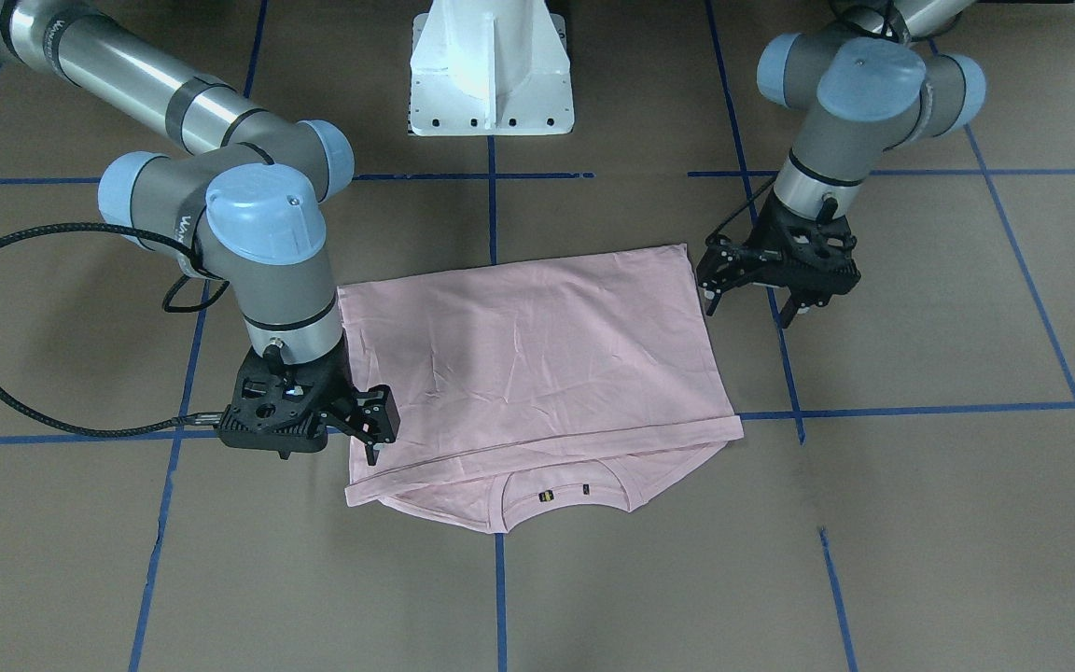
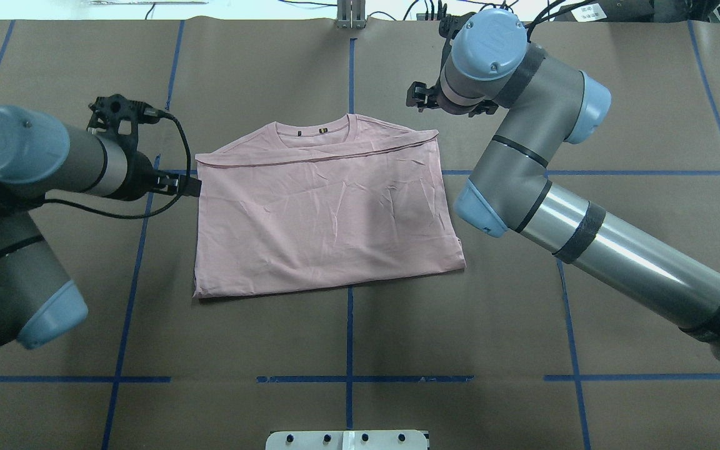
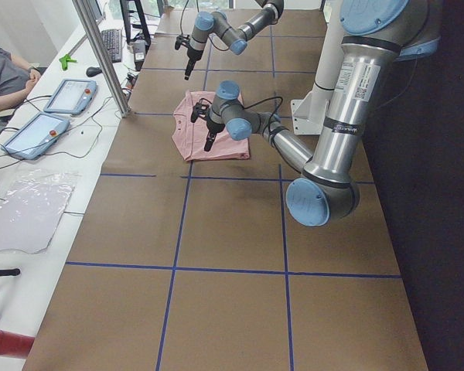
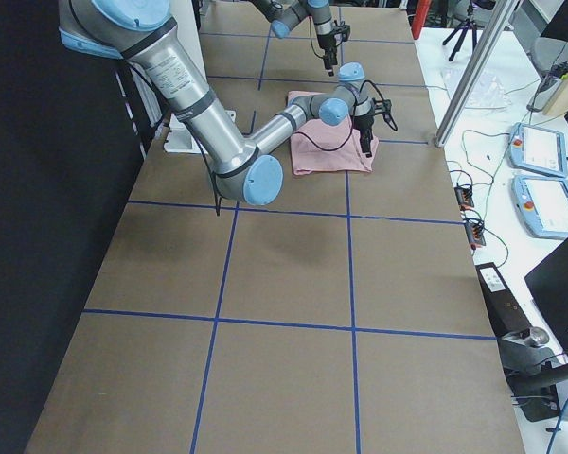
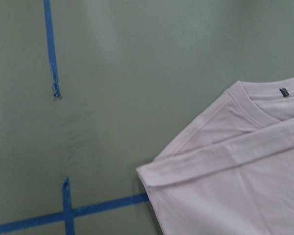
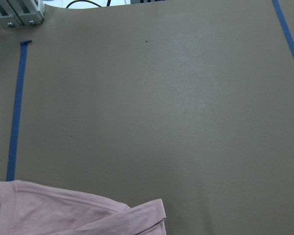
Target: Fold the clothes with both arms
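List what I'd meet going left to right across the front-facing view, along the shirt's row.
right hand → shirt → left hand

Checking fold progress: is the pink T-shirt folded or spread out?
Folded: the T-shirt is doubled over, its hem laid up just short of the collar.

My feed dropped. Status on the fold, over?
Left claw open, beside T-shirt. Right claw at T-shirt's edge, open. T-shirt folded, flat, collar showing. Nothing in the way.
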